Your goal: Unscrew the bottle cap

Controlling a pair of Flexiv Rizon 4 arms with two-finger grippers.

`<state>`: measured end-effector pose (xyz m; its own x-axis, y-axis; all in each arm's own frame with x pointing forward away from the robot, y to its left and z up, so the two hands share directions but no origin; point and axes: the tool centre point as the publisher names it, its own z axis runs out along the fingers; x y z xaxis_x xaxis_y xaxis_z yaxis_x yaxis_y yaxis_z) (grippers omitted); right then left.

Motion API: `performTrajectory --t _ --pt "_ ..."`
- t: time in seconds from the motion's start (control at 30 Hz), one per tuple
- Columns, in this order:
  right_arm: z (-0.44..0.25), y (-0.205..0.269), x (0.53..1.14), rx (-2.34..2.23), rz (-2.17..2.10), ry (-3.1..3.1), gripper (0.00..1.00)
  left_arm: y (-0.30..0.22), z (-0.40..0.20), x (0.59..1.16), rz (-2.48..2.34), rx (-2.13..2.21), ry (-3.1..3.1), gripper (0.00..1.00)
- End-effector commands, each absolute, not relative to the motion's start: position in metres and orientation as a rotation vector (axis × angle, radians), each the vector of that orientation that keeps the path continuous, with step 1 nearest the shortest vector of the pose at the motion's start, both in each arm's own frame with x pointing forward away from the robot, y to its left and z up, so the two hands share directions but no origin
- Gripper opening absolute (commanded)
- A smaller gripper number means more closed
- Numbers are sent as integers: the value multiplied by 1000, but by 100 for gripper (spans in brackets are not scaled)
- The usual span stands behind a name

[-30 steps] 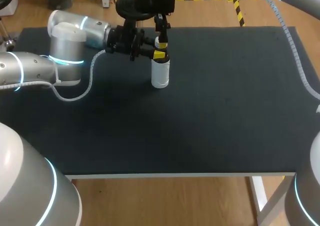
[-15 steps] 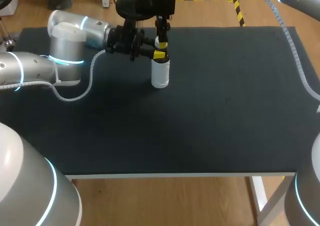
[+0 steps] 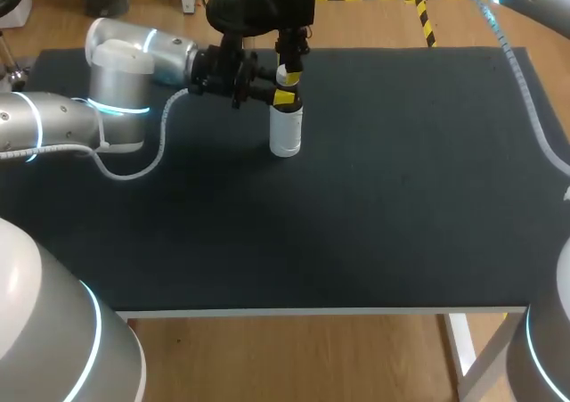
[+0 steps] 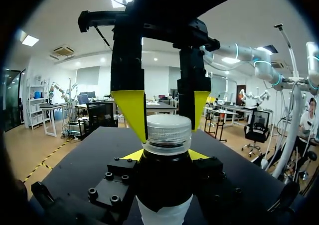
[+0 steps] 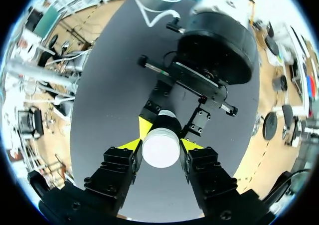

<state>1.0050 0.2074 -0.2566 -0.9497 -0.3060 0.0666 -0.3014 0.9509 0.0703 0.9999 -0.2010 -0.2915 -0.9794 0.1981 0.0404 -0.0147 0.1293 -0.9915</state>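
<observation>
At the back middle of the table, over the bottle's top: right gripper (image 5: 161,146) hangs straight down, its yellow tips set on opposite sides of the bottle cap (image 4: 169,130). Both look pressed against the ribbed rim, so clamped on the cap as far as I can judge.

Just below it, left gripper (image 4: 165,156) comes in sideways. Its fingers are closed on the dark neck of the bottle (image 3: 285,133), right under the cap's collar. It serves as the brace.

Bottle stands upright on the dark table (image 3: 401,197), white body below, well away from the edges.

Step in hand, by my reading: turning the cap off while the neck is held.

Notes for doing it well:
- Keep the upper wrist's turning axis in line with the bottle's axis; an offset would lever the bottle sideways.
- Let the upper gripper rise a little as the thread backs out, not push down.
- Lower grip must stay firm, or the whole bottle spins with the cap.
- Ribbed rim should give decent purchase; smooth neck is the likelier place to slip.
</observation>
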Motion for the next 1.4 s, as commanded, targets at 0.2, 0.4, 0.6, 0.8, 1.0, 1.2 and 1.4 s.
performTrajectory --t 0.2,0.4,0.6,0.8,1.0,1.2,1.4 --pt "-258 207 1014 710 -117 -2997 0 -200 -293 1001 1963 -188 -2229 0" --pt "-261 206 1015 955 -165 -2951 0 -200 -293 1001 1963 -188 -2229 0" --pt "-259 201 1017 1181 -166 -2894 0 -200 -293 1001 1963 -188 -2229 0" --pt "-257 200 1020 1374 -122 -2851 0 -200 -293 1001 1963 -188 -2229 0" --pt "-256 202 1022 1521 -133 -2788 0 -200 -293 1001 1963 -188 -2229 0" --pt "-259 206 1016 1686 -134 -2648 0 -200 -293 1001 1963 -188 -2229 0" --pt "-260 208 1012 1829 -134 -2531 0 -200 -293 1001 1963 -188 -2229 0"
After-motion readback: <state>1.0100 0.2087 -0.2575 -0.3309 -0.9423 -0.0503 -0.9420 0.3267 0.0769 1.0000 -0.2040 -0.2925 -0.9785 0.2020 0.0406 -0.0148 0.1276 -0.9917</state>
